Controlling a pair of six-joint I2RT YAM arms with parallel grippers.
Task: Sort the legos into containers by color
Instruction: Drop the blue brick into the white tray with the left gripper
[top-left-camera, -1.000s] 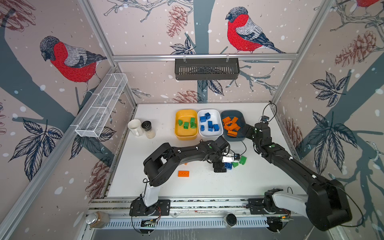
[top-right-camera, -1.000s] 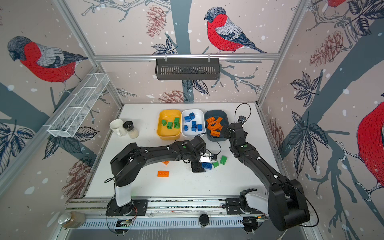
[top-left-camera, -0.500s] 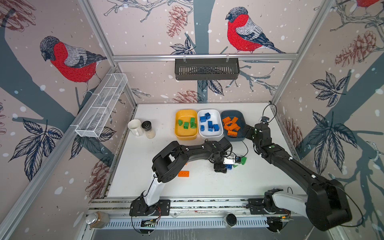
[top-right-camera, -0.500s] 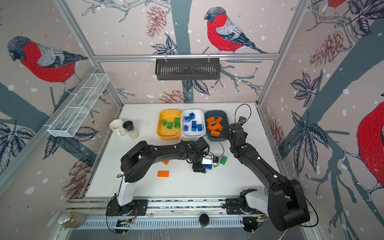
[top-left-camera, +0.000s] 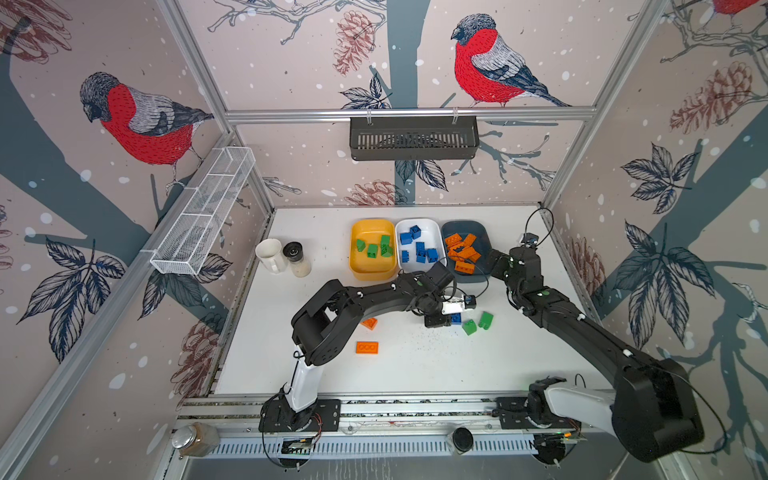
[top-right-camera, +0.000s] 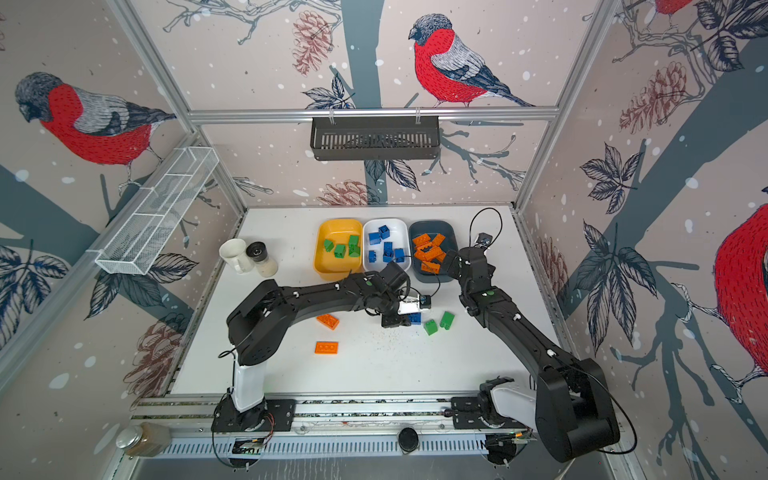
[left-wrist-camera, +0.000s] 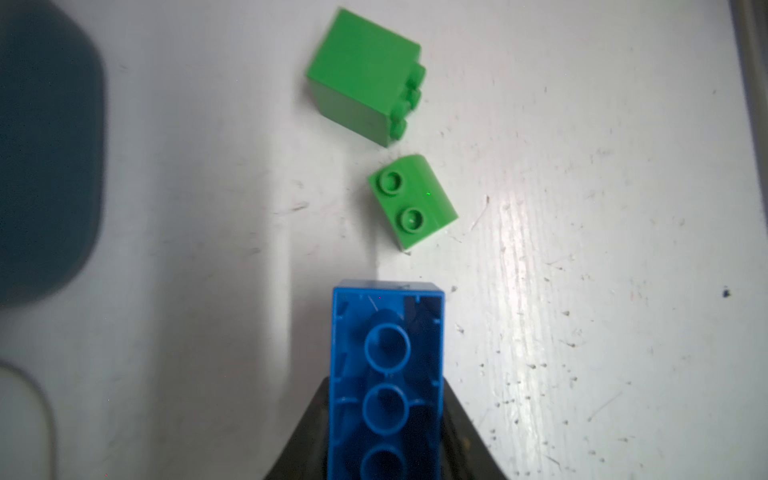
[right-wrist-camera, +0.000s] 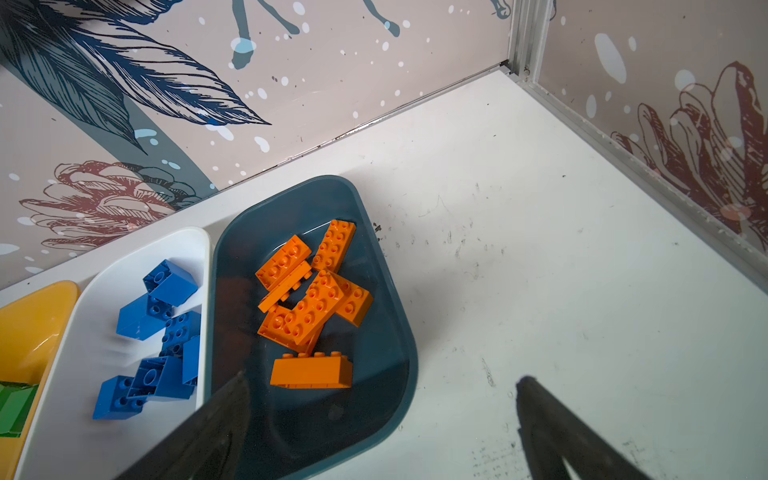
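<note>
Grips the blue lego (left-wrist-camera: 386, 365) narrowly in the left tool (top-left-camera: 445, 321), above the counter (top-left-camera: 415, 365), just beside two green legos (top-left-camera: 469, 327). Holds the right tool (right-wrist-camera: 384, 378) wide over the teal tub (right-wrist-camera: 332, 419). Risks a slip or swing while lifted, gripping near one end. Shows the hollow underside only from the left wrist.

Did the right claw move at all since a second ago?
No. In a top view the right gripper is at the same spot as before, over the right edge of the dark teal tub, with its jaws open.
</note>
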